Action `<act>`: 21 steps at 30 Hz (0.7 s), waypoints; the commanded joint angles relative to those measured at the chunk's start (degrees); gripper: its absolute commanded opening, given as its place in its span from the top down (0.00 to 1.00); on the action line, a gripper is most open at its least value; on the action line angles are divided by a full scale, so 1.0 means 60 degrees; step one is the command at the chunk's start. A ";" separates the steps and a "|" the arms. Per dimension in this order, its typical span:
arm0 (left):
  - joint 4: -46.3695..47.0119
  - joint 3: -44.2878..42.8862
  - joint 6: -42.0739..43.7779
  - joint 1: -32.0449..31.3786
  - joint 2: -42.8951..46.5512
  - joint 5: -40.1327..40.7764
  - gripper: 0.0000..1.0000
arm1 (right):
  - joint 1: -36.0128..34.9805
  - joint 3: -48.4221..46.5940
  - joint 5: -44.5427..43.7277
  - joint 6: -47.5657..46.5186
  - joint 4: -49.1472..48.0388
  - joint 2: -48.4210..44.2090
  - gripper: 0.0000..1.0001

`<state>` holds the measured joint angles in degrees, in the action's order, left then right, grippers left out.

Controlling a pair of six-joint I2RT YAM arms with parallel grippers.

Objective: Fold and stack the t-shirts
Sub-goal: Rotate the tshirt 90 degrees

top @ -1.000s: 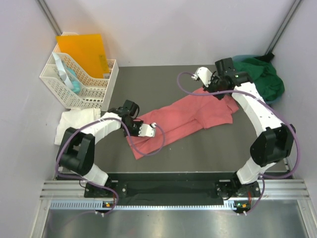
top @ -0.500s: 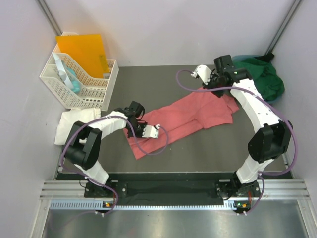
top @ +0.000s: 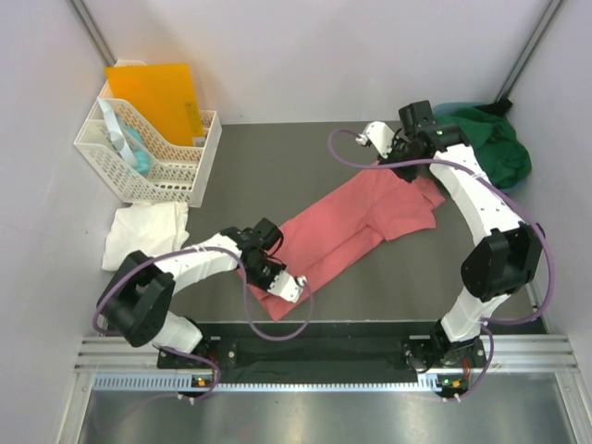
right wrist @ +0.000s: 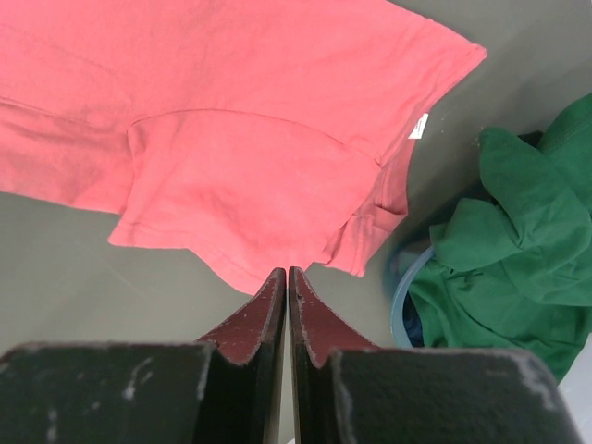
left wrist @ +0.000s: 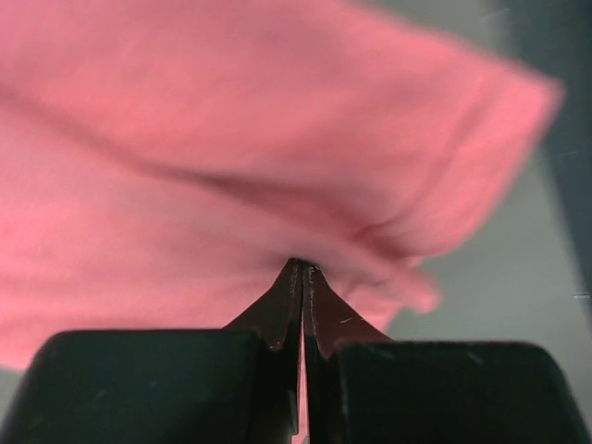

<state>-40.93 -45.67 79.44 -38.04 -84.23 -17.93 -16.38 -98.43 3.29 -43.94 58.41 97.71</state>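
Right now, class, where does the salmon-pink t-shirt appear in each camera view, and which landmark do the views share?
Top external: the salmon-pink t-shirt lies diagonally across the middle of the grey table.
Left wrist: it fills most of the picture, pinched by the left gripper.
Right wrist: it spreads over the upper left and middle.
Shared landmark: the grey table borders it in every view.

Nothing is legible, even the neck label (right wrist: pixel 419 126).

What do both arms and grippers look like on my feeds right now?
Left arm and right arm: white shells with black joints, and a purple cable looping along each. Left gripper and right gripper: black fingers tapering to thin tips, the right pair's blocks scuffed pale.
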 commanded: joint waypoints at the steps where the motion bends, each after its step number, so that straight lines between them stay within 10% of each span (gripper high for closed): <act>1: -0.1438 0.0331 0.1055 -0.0557 0.0633 -0.1419 1.00 | -0.0053 -0.0586 0.0389 0.0058 0.0225 -0.0040 0.96; 21: 0.1898 -0.4134 -0.2561 0.0320 -0.0576 -0.0732 1.00 | 0.0356 0.1931 -0.0864 0.1273 -0.1442 -0.2177 0.94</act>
<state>-36.45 -66.30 67.35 -35.88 -82.30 -21.89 -15.88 -88.97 4.71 -40.18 57.14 91.59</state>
